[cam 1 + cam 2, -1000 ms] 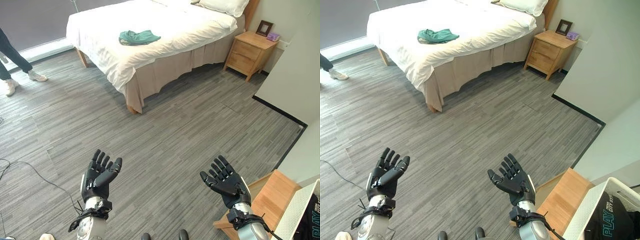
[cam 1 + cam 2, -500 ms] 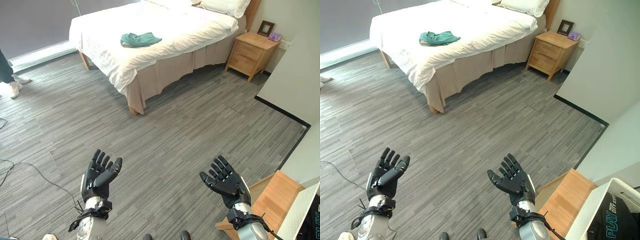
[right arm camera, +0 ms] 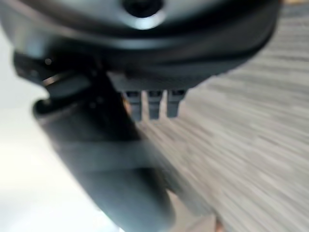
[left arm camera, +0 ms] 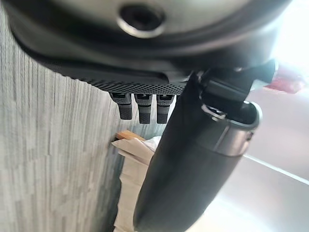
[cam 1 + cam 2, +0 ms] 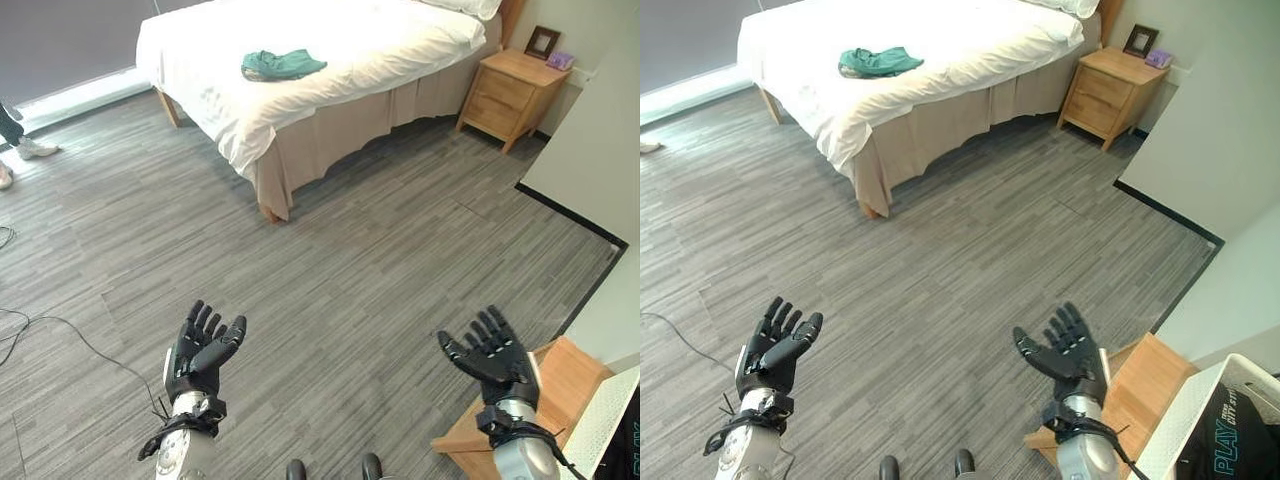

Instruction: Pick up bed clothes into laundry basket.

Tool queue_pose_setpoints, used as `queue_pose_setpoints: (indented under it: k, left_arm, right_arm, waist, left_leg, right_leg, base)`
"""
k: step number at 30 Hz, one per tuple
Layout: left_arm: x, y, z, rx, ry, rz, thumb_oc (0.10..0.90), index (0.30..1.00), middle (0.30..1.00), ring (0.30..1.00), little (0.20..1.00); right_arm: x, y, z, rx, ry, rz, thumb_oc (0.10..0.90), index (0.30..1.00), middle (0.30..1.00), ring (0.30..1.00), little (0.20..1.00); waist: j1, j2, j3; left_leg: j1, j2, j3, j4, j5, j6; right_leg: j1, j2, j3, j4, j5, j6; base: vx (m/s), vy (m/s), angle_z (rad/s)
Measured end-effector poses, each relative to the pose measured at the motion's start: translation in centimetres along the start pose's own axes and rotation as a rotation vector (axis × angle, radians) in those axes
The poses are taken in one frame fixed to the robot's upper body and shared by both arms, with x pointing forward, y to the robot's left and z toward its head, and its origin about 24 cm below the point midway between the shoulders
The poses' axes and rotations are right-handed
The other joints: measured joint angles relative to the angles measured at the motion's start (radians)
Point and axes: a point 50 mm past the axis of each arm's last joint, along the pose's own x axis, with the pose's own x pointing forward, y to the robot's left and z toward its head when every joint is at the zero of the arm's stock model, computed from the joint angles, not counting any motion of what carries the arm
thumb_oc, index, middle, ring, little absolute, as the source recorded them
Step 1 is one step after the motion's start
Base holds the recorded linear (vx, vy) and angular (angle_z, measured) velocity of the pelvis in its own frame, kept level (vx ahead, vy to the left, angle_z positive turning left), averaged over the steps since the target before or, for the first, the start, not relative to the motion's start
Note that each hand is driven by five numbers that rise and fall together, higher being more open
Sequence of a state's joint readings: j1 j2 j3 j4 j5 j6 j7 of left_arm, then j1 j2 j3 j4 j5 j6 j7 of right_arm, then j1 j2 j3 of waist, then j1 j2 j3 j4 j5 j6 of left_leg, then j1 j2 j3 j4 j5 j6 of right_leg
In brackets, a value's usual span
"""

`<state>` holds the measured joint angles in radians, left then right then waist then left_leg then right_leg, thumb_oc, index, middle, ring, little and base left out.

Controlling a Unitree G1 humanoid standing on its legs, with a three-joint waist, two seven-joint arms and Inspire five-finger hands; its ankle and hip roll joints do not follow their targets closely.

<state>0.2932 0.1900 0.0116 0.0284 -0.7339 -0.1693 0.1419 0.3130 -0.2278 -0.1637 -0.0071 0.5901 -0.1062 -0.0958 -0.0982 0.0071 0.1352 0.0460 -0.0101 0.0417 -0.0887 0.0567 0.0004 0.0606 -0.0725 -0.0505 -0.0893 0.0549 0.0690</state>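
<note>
On the left, a person's shoe (image 5: pixel 38 148) sits at the edge of the floor (image 5: pixel 350 250), out of my way. My left hand (image 5: pixel 203 345) hangs low over the floor with its fingers spread wide, holding nothing. I think it is held out like that so it is ready to grab. Far ahead stands the bed (image 5: pixel 330 60). The green clothes (image 5: pixel 282 64) lie bunched on the white sheet, near the bed's left edge, well apart from both hands. That is the thing I need to get, so I have to walk closer first. My right hand (image 5: pixel 495 355) is loose and spread too, with nothing in it. Beside it is a low wooden stand (image 5: pixel 565 375), and at the far right the white laundry basket (image 5: pixel 1200 420) with something dark inside. A nightstand (image 5: pixel 505 95) sits by the bed's right side
</note>
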Motion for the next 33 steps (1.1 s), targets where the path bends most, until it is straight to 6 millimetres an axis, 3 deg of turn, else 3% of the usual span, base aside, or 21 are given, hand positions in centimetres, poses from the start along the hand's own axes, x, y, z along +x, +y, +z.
queue_pose_setpoints:
  k: [6, 13, 20, 21, 22, 23, 26, 27, 28, 31, 33]
  left_arm:
    - [-0.1, 0.1, 0.0, 0.015, 0.001, 0.0, 0.8, 0.9, 0.9, 0.9, 0.9]
    - [0.1, 0.5, 0.1, 0.025, 0.006, 0.017, 0.8, 0.9, 0.9, 0.9, 0.9]
    - [1.0, 0.9, 1.7, 0.039, -0.06, 0.053, 0.8, 0.9, 0.9, 0.9, 0.9]
    - [1.2, 0.6, 1.8, 0.036, -0.067, 0.048, 0.8, 0.9, 0.9, 0.9, 0.9]
    - [1.7, 0.2, 2.1, 0.03, -0.08, 0.04, 0.8, 0.9, 0.9, 0.9, 0.9]
    - [2.1, -0.1, 2.0, 0.025, -0.08, 0.037, 0.8, 0.9, 0.9, 0.9, 0.9]
    - [2.5, -0.4, 2.1, 0.026, -0.082, 0.033, 0.8, 0.9, 0.9, 0.9, 0.9]
    - [2.6, -0.9, 2.0, 0.041, -0.078, 0.008, 0.8, 0.9, 0.9, 0.9, 0.9]
    - [2.6, -1.0, 2.1, 0.059, -0.081, -0.005, 0.8, 0.9, 0.9, 0.9, 0.9]
    - [3.3, -1.7, 2.7, 0.063, -0.101, -0.041, 0.8, 0.9, 0.9, 0.9, 0.9]
    - [4.0, -2.4, 2.5, 0.055, -0.09, -0.069, 0.8, 0.9, 0.9, 0.9, 0.9]
  right_arm:
    - [1.3, 1.3, 1.2, -0.088, -0.047, 0.072, 0.8, 0.9, 0.9, 0.9, 0.9]
    - [1.4, 3.4, 0.3, -0.056, -0.023, 0.151, 0.8, 0.9, 0.9, 0.9, 0.9]
    - [0.9, 1.9, -0.6, -0.051, 0.024, 0.102, 0.8, 0.9, 0.9, 0.9, 0.9]
    - [1.0, 1.8, -0.5, -0.047, 0.019, 0.097, 0.8, 0.9, 0.9, 0.9, 0.9]
    - [1.2, 1.7, -0.1, -0.046, 0.005, 0.094, 0.8, 0.9, 0.9, 0.9, 0.9]
    - [1.8, 2.0, 0.6, -0.047, -0.021, 0.103, 0.8, 0.9, 0.9, 0.9, 0.9]
    - [2.2, 2.6, 1.1, -0.042, -0.045, 0.113, 0.8, 0.9, 0.9, 0.9, 0.9]
    - [2.0, 2.3, 0.8, -0.046, -0.034, 0.098, 0.8, 0.9, 0.9, 0.9, 0.9]
    - [2.0, 2.4, 0.8, -0.044, -0.035, 0.104, 0.8, 0.9, 0.9, 0.9, 0.9]
    - [1.7, 2.3, 0.6, -0.033, -0.026, 0.1, 0.8, 0.9, 0.9, 0.9, 0.9]
    - [0.9, 1.7, -0.3, -0.025, 0.013, 0.08, 0.8, 0.9, 0.9, 0.9, 0.9]
  waist:
    - [0.012, -0.026, 0.011]
    - [0.029, -0.047, 0.034]
    - [0.022, -0.048, 0.087]
    - [0.023, -0.038, 0.099]
    - [0.021, -0.022, 0.132]
    - [0.019, 0.001, 0.16]
    - [-0.006, 0.009, 0.212]
    - [-0.017, 0.008, 0.216]
    - [-0.026, 0.008, 0.222]
    - [-0.06, 0.004, 0.23]
    - [-0.088, -0.004, 0.237]
  left_leg:
    - [0.005, 0.0, 0.007, 0.0, 0.0, 0.0]
    - [0.005, 0.008, 0.048, 0.0, 0.0, 0.001]
    - [-0.004, 0.003, 0.057, 0.006, -0.014, 0.013]
    - [-0.013, 0.006, 0.057, 0.016, -0.011, 0.019]
    - [-0.02, -0.007, 0.064, 0.034, -0.035, 0.045]
    - [-0.017, 0.007, 0.063, 0.047, -0.027, 0.048]
    - [-0.009, -0.01, 0.078, 0.091, -0.071, 0.084]
    - [0.0, -0.019, 0.065, 0.109, -0.085, 0.098]
    - [-0.023, -0.017, 0.056, 0.129, -0.09, 0.095]
    - [-0.07, -0.017, 0.011, 0.147, -0.092, 0.092]
    - [-0.07, -0.03, -0.044, 0.156, -0.11, 0.08]
  right_leg:
    - [-0.001, 0.001, 0.004, 0.002, 0.001, 0.002]
    - [-0.034, 0.006, 0.032, 0.037, -0.002, 0.005]
    - [-0.057, 0.003, 0.038, 0.064, -0.009, 0.01]
    - [-0.077, 0.003, 0.036, 0.1, -0.02, 0.018]
    - [-0.134, -0.004, 0.03, 0.214, -0.041, 0.027]
    - [-0.177, -0.005, 0.022, 0.315, -0.054, 0.034]
    - [-0.297, -0.042, 0.002, 0.611, -0.055, 0.046]
    - [-0.388, -0.055, 0.01, 0.731, -0.076, 0.047]
    - [-0.44, -0.028, 0.033, 0.72, -0.099, 0.052]
    - [-0.462, -0.003, 0.062, 0.453, -0.114, 0.072]
    - [-0.437, -0.009, 0.06, 0.159, -0.09, 0.081]
  base:
    - [-0.02, 0.066, -0.03]
    - [-0.04, 0.082, -0.17]
    - [0.02, 0.137, -0.04]
    - [0.07, 0.232, -0.09]
    - [0.09, 0.231, -0.08]
    - [0.09, 0.197, -0.09]
    - [0.14, 0.049, 0.0]
    - [0.39, -0.035, 0.12]
    - [0.52, -0.089, 0.22]
    - [0.32, -0.055, 0.48]
    - [0.7, -0.119, 0.72]
